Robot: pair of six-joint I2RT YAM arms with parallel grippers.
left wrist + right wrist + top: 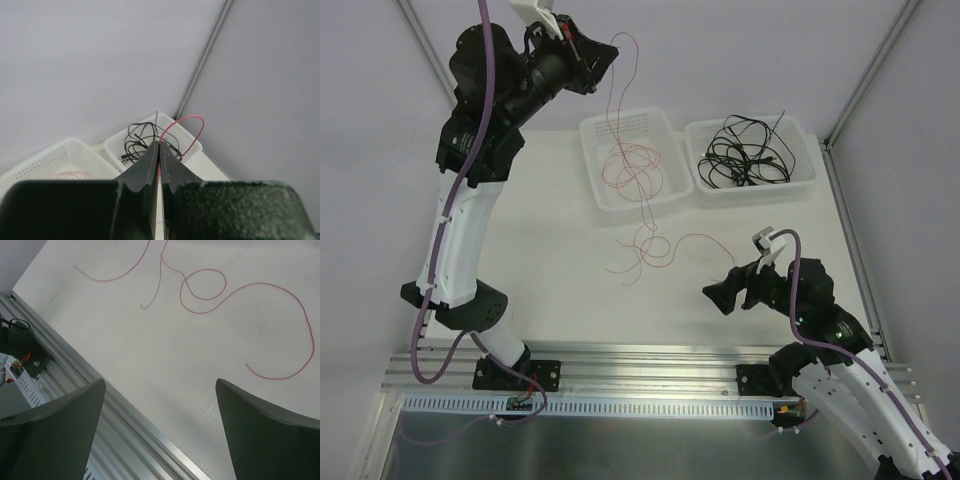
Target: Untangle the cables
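My left gripper (pixel 608 52) is raised high at the back left and shut on a thin red cable (pixel 628 60). The red cable hangs from it into the left white tray (pixel 592 130) and trails onto the table (pixel 650 245). In the left wrist view the jaws (pixel 160 145) pinch the red cable (pixel 187 120). Black cables (pixel 745 152) lie bundled in the right white tray (pixel 800 180), which also shows in the left wrist view (pixel 142 137). My right gripper (pixel 720 297) is open and empty, well above the table near the front, with red cable loops (pixel 205 290) beyond it.
The aluminium rail (pixel 650 365) runs along the table's front edge, seen also in the right wrist view (pixel 125 415). Frame posts stand at the back corners (pixel 865 80). The two trays sit side by side at the back.
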